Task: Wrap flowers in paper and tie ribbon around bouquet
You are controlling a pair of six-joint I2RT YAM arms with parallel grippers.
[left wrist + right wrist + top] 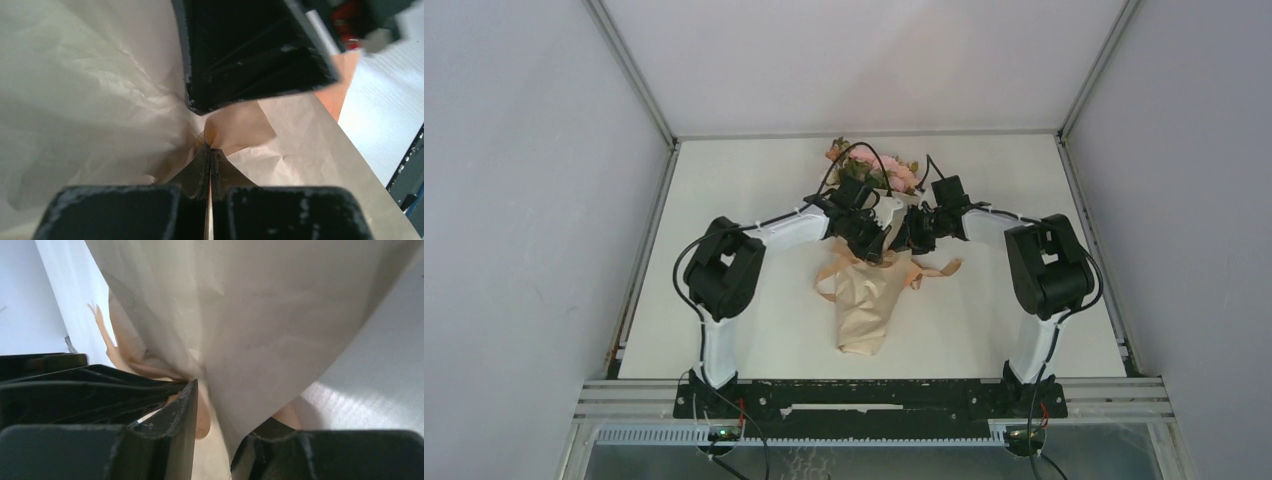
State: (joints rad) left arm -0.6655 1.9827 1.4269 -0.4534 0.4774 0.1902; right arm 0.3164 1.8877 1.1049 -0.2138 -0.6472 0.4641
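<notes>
Observed from the near edge: the bouquet lies on the desk (744,220) roughly at centre, on a 12-to-6 o'clock line. The flowers (879,168) show pink blooms and green leaves at the 12 o'clock end. The paper (864,310) is rolled round the stems as a tan cone that narrows toward 6 o'clock. The ribbon (936,268) sits at the upper part of the cone, with limp loops spilling to 9 o'clock and to 3 o'clock of the wrap. Both arms reach in from their own sides and meet over the bouquet just on the 6 o'clock side of the blooms, tips close together. Left end effector (209,150): jaws pressed fully together, with a peach strip of ribbon pinched at the very tips and crinkled paper directly behind it. In its wrist view a black finger (250,55) of the other end effector hangs just beyond, at 12 o'clock, close to the pinch point but apart from it. Right end effector (220,415): jaws parted to a narrow gap, gripping nothing that can be confirmed. A pale fold of paper hangs down into that gap, and a bit of ribbon lies against the inner face of the finger on the left of its wrist view. Whether the paper touches the opposite finger cannot be determined.
</notes>
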